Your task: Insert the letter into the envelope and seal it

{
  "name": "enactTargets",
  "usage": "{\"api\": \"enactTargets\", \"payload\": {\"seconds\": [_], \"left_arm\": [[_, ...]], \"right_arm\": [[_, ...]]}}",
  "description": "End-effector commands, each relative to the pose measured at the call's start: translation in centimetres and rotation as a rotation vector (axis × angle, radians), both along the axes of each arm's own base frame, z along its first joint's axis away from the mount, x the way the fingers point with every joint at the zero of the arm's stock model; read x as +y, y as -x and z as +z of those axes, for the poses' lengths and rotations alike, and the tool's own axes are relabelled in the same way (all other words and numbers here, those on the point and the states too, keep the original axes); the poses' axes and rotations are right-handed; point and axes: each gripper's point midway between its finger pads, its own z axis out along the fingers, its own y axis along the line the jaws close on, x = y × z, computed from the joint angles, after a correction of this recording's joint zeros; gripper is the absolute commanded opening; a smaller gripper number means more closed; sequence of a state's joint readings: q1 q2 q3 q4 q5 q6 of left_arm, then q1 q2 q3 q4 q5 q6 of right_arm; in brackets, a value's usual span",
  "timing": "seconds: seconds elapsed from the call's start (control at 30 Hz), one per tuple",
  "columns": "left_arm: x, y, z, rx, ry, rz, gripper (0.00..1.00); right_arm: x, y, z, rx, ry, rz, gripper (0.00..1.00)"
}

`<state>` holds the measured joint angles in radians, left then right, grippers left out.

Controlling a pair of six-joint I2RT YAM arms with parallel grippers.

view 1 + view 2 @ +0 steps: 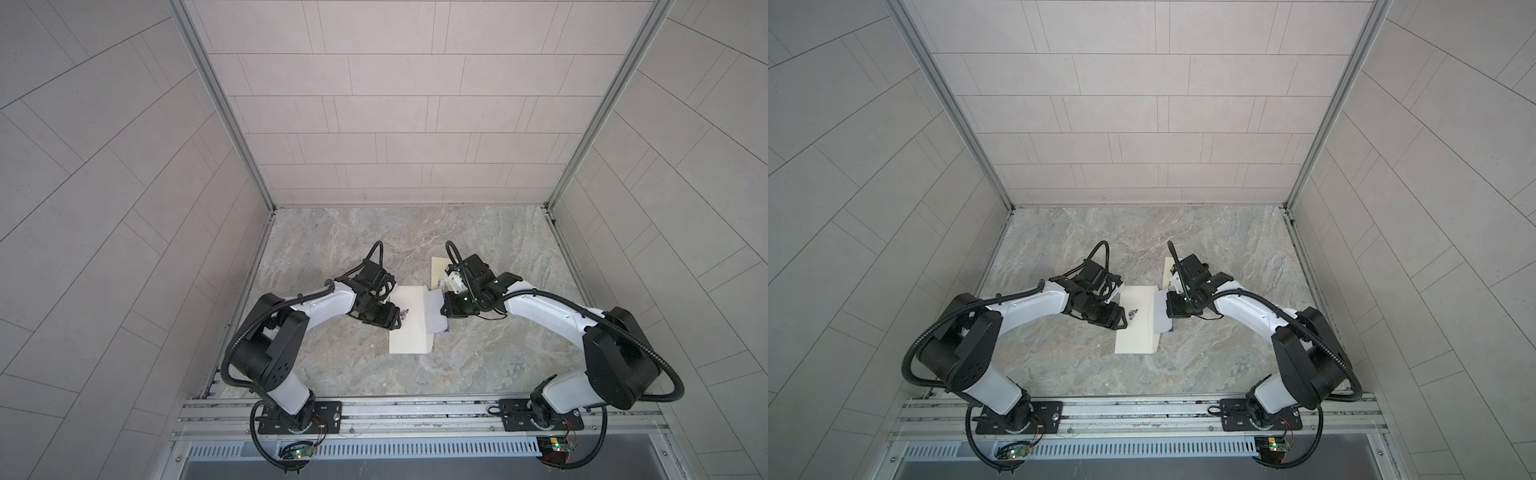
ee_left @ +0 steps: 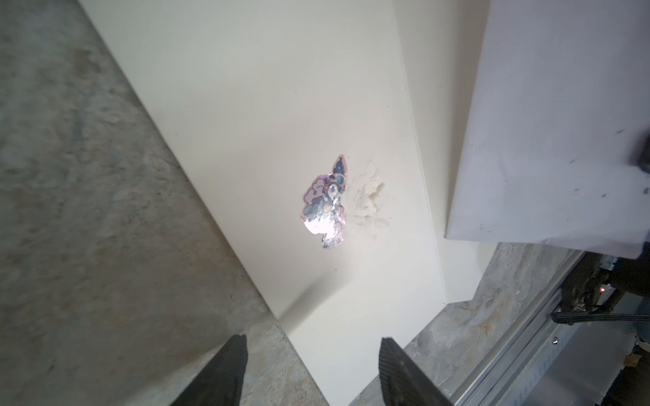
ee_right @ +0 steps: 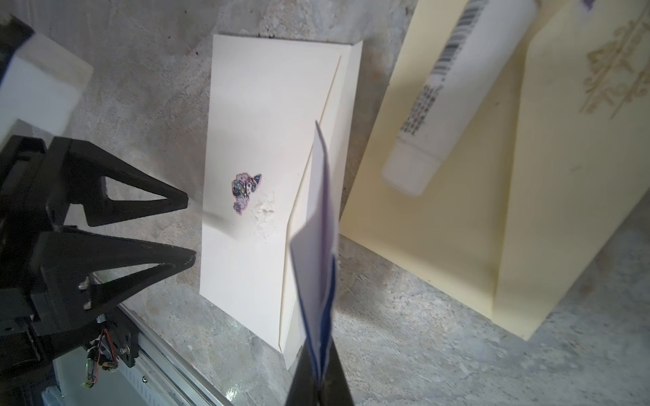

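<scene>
Right gripper (image 3: 318,385) pinching white letter (image 3: 316,253) on edge over flap side of cream envelope (image 3: 253,133), envelope flat on counter (image 3: 422,334), left gripper (image 3: 190,230) spread and empty just beside its opposite long edge

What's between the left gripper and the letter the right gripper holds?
The cream envelope, lying flat, with a shiny sticker on it; clearest in the right wrist view.
</scene>
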<state>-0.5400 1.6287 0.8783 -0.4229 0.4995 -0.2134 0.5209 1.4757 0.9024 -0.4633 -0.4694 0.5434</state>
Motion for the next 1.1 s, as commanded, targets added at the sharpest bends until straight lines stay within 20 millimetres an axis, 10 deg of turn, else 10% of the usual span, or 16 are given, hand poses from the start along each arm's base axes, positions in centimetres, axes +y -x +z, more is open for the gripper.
{"api": "enactTargets", "payload": {"seconds": [0.0, 0.67, 1.07], "left_arm": [[0.0, 0.1, -0.1, 0.002, -0.021, -0.031, 0.67], [-1.1, -0.1, -1.0, 0.051, 0.002, -0.063, 0.63], [-1.2, -0.5, -1.4, 0.051, -0.009, -0.064, 0.62]], "right_arm": [[-0.5, 0.7, -0.8, 0.032, 0.016, -0.024, 0.0], [2.1, 0.1, -4.5, 0.146, -0.052, 0.018, 0.0], [7.6, -1.2, -5.1, 0.17, -0.075, 0.19, 0.0]]}}
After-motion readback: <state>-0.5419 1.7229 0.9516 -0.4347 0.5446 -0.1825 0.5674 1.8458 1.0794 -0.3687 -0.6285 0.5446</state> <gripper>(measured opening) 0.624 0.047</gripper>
